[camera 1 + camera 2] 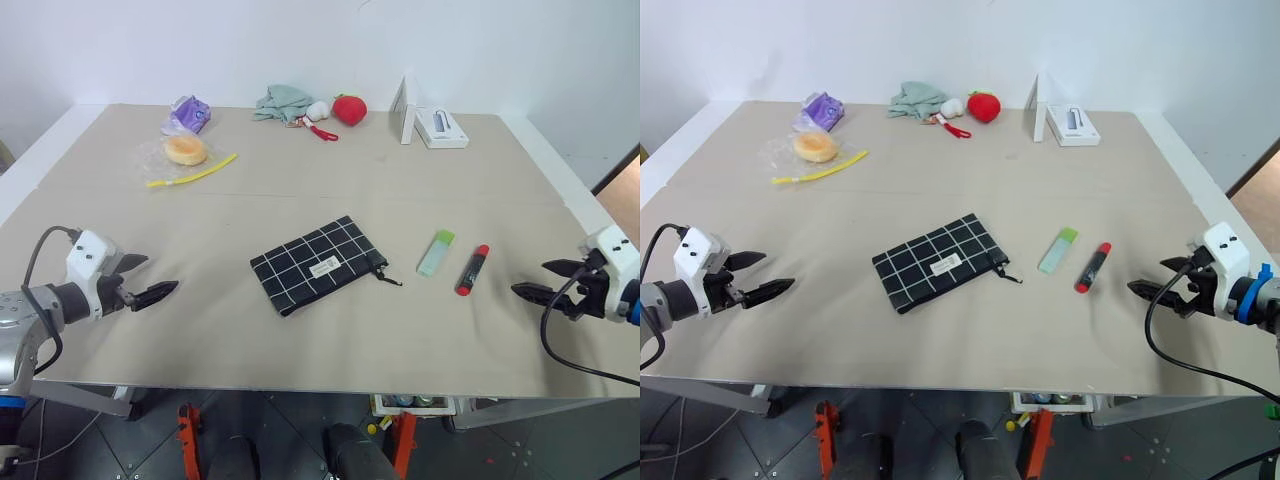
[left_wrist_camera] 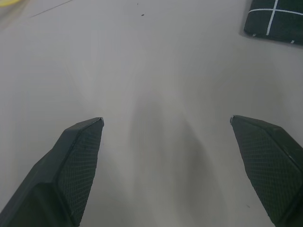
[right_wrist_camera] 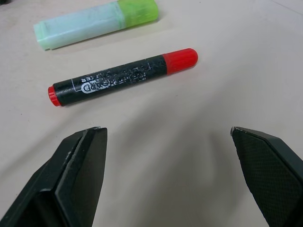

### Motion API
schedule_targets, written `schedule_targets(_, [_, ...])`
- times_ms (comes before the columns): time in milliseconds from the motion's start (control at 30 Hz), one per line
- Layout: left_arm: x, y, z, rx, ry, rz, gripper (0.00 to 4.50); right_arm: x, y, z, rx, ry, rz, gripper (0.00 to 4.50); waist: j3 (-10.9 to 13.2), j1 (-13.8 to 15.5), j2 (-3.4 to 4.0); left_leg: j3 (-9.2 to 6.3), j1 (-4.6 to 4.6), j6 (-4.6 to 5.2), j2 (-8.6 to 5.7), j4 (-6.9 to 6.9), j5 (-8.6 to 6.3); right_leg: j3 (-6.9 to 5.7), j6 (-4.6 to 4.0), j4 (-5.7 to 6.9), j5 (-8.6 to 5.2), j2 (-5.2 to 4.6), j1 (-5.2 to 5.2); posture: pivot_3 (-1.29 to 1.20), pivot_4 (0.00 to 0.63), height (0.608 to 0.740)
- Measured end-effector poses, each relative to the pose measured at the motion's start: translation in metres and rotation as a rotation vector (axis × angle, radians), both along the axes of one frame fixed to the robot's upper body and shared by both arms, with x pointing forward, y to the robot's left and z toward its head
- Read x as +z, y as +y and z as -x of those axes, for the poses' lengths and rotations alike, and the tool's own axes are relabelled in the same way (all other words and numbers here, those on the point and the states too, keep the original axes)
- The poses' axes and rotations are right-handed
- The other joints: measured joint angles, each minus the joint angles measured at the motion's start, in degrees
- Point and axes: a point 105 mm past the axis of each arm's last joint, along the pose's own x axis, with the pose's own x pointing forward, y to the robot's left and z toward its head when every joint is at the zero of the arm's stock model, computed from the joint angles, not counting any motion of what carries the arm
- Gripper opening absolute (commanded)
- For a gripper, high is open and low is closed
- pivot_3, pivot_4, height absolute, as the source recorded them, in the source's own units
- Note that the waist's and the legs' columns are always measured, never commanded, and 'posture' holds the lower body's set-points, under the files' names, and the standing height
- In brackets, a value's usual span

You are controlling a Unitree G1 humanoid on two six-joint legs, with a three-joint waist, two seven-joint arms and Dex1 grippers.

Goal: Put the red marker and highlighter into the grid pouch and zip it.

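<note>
The grid pouch (image 1: 318,263) lies flat in the middle of the table, black with white lines, its zipper pull toward the right. To its right sit the highlighter (image 1: 436,253), pale mint with a green cap, and beside that the red marker (image 1: 472,269). Both pens appear close ahead in the right wrist view: the red marker (image 3: 123,75) and the highlighter (image 3: 94,23). My right gripper (image 1: 537,281) hovers open at the table's right edge, a short way from the marker. My left gripper (image 1: 147,279) stands open and empty at the left, well apart from the pouch (image 2: 275,21).
At the back of the table (image 1: 300,180) lie a bun in plastic (image 1: 185,150), a long yellow stick (image 1: 192,175), a purple packet (image 1: 188,114), a green cloth (image 1: 283,101), a strawberry plush (image 1: 349,109) and a white box (image 1: 436,127).
</note>
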Motion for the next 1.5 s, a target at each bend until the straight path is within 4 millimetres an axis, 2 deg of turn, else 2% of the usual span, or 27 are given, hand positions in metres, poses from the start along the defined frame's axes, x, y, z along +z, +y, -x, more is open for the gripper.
schedule_targets(433, [0.005,-0.003,-0.004,-0.002,-0.023,0.009,4.43,0.0,0.0,-0.001,-0.002,-0.005,-0.002,4.5,0.0,0.0,0.0,-0.07,0.03,0.0,-0.04,0.05,0.0,-0.01,-0.01,0.17,-0.06,0.0,0.0,0.0,0.15,0.73])
schedule_targets(467, [0.007,-0.003,-0.006,0.0,-0.043,0.009,4.43,0.001,0.003,-0.002,0.0,-0.02,-0.024,4.5,0.0,0.0,0.0,-0.07,0.04,0.0,-0.04,0.06,0.0,-0.01,-0.01,0.17,-0.05,0.0,0.0,0.0,0.15,0.73])
schedule_targets(567, [0.021,-0.016,-0.018,-0.01,-0.162,0.041,4.43,0.019,0.043,-0.016,0.101,-0.143,-0.164,4.5,0.0,0.02,0.01,-0.1,0.06,-0.01,-0.05,0.16,0.02,-0.01,-0.02,0.34,-0.02,0.02,0.02,0.0,0.15,0.73])
schedule_targets(600, [0.027,-0.023,-0.021,-0.023,-0.213,0.045,4.5,0.03,0.065,-0.021,0.153,-0.196,-0.219,3.99,-0.01,-0.05,0.02,-0.15,0.08,-0.03,-0.05,0.16,0.03,-0.01,-0.02,0.39,-0.01,0.05,0.03,0.0,0.15,0.73])
schedule_targets(633, [0.029,-0.029,-0.023,-0.037,-0.241,0.044,4.5,0.036,0.081,-0.023,0.191,-0.228,-0.252,3.68,-0.02,-0.06,0.03,-0.18,0.09,-0.04,-0.04,0.17,0.04,-0.01,-0.04,0.4,0.0,0.09,0.03,0.0,0.15,0.73])
schedule_targets(667, [0.031,-0.035,-0.023,-0.059,-0.265,0.041,4.5,0.044,0.097,-0.025,0.222,-0.262,-0.283,3.17,-0.03,-0.06,0.05,-0.22,0.08,-0.06,-0.04,0.16,0.05,-0.02,-0.04,0.42,0.0,0.11,0.03,0.0,0.15,0.73])
schedule_targets(733, [0.028,-0.046,-0.024,-0.091,-0.303,0.036,4.5,0.051,0.127,-0.033,0.244,-0.315,-0.329,2.21,-0.05,-0.05,0.06,-0.27,0.07,-0.06,-0.03,0.16,0.06,-0.07,-0.04,0.43,-0.01,0.11,0.05,0.0,0.15,0.73])
schedule_targets(800, [0.025,-0.057,-0.024,-0.131,-0.328,0.02,4.5,0.044,0.152,-0.042,0.243,-0.316,-0.353,1.28,-0.05,-0.05,0.05,-0.27,0.03,-0.06,-0.04,0.17,0.06,-0.07,-0.04,0.42,-0.01,0.11,0.05,0.0,0.15,0.73])
schedule_targets(867, [0.022,-0.072,-0.024,-0.18,-0.364,0.001,4.5,0.029,0.177,-0.05,0.232,-0.287,-0.373,0.19,-0.05,0.0,0.05,-0.27,-0.02,-0.06,-0.05,0.17,0.06,-0.07,-0.05,0.42,-0.01,0.09,0.02,0.0,0.15,0.73])
schedule_targets(900, [0.021,-0.076,-0.023,-0.196,-0.38,-0.012,4.5,0.023,0.184,-0.052,0.228,-0.275,-0.371,0.05,-0.05,0.01,0.05,-0.27,-0.04,-0.06,-0.05,0.17,0.06,-0.07,-0.07,0.42,-0.01,0.09,0.01,0.0,0.15,0.73])
schedule_targets(1000, [0.021,-0.097,-0.023,-0.271,-0.485,-0.083,4.5,-0.006,0.211,-0.061,0.178,-0.219,-0.349,0.05,-0.05,0.2,0.05,-0.27,-0.07,-0.07,-0.05,0.15,0.05,-0.07,-0.37,0.42,0.12,0.07,0.0,0.0,0.15,0.73])
schedule_targets(1133, [0.018,-0.111,-0.023,-0.347,-0.592,-0.188,4.5,-0.036,0.221,-0.066,0.132,-0.153,-0.252,0.05,-0.06,0.69,0.06,-0.24,-0.07,-0.06,-0.06,0.15,0.05,-0.07,-0.39,0.41,0.11,0.06,-0.02,0.0,0.15,0.73])
schedule_targets(1333, [0.003,-0.133,-0.015,-0.536,-0.755,-0.391,4.5,-0.041,0.226,-0.07,0.115,-0.168,-0.165,0.05,-0.21,0.86,-0.06,-0.25,0.05,-0.07,-0.05,0.17,0.11,-0.1,-0.14,0.41,0.02,0.07,0.08,0.0,0.15,0.73])
schedule_targets(1500, [-0.006,-0.139,-0.01,-0.702,-0.906,-0.607,4.5,-0.042,0.227,-0.072,0.09,-0.169,-0.145,0.05,-0.3,1.02,-0.15,-0.24,0.11,-0.13,-0.05,0.17,0.29,-0.09,-0.08,0.41,0.16,0.08,0.13,0.0,0.15,0.73])
